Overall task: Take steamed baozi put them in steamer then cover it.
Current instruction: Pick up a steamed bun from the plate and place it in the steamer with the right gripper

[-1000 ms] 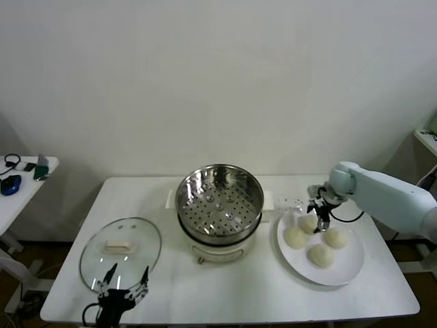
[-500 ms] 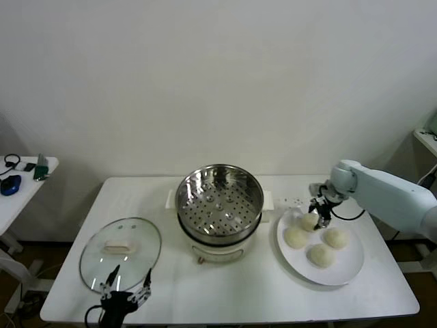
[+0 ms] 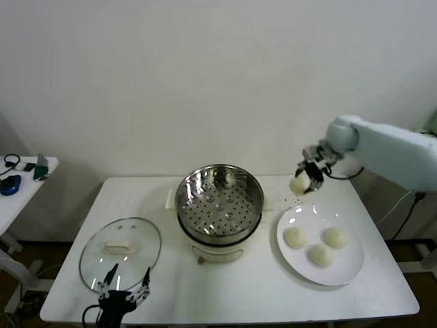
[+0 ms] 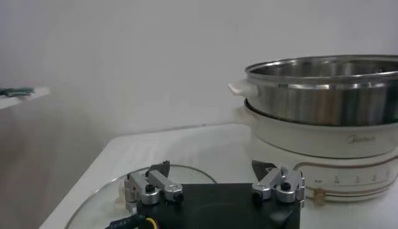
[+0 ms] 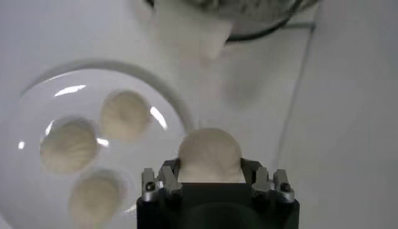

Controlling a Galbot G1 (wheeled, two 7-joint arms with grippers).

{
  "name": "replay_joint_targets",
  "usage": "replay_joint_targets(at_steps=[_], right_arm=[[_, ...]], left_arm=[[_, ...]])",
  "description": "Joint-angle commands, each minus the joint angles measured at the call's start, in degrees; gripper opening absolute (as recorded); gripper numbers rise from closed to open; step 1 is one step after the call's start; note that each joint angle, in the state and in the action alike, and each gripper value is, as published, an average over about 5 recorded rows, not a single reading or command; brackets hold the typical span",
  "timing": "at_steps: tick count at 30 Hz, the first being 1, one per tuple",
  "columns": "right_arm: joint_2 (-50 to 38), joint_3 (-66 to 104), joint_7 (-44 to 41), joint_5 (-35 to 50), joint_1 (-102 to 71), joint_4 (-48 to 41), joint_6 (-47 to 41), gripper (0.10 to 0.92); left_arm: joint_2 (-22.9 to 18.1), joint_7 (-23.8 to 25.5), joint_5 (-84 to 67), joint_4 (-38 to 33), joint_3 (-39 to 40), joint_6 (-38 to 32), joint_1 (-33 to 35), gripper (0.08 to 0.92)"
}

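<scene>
Gripping one baozi (image 3: 298, 184) with jaws clamped, right gripper (image 3: 305, 179) is hovering above the bench, right of the steamer (image 3: 220, 203). Three buns are sitting on the plate (image 3: 345, 268). Left gripper (image 3: 125, 290), jaws apart, is idling by the cover (image 3: 120, 251), left of the steamer.

- Even, soft indoor light fills the head view; the white wall and white table (image 3: 225, 287) read bright without harsh contrast.
- Shadows are faint and short.
- Small highlights glint on the steamer (image 3: 220, 195) rim and perforated tray, and on the plate (image 5: 37, 106) as white streaks.
- The right wrist view is soft: the three baozi on the plate look blurred.
- In the left wrist view the wall behind looks dimmer and greyer.
</scene>
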Motion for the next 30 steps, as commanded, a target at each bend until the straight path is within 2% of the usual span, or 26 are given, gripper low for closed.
replay_joint_targets(at_steps=[1,4,7,14,24,30], right_arm=[[9.68,-5.45,2.46,2.64,15.7,13.59,8.18,0.658],[13.8,-6.13,4.09,0.75,13.71,16.56,10.28,0.654],[17.34,-6.6,5.8,-3.75,9.31,15.75,13.02,0.653],[23.03,-5.26,9.0,-16.53,-1.32,2.46,21.14,0.653],[27.65,-4.06,9.84,-21.1,-9.87,-12.9,25.46,0.653],[28.67,-3.69,10.14,-22.27,-12.4,-17.27,26.65,0.653]], left_arm=[[0.55,-0.01,-0.03,-0.2,-0.03,0.11,-0.02,0.823],[0.76,-0.01,-0.2,-0.21,-0.24,0.14,-0.2,0.823],[0.87,-0.02,-0.26,-0.26,-0.43,0.12,-0.34,0.823],[0.86,-0.06,-0.48,-0.44,-0.83,0.05,-0.58,0.823],[0.69,-0.04,-0.44,-0.11,-0.77,-0.06,-0.73,0.823],[0.69,-0.06,-0.43,0.38,-0.71,-0.2,-0.99,0.823]])
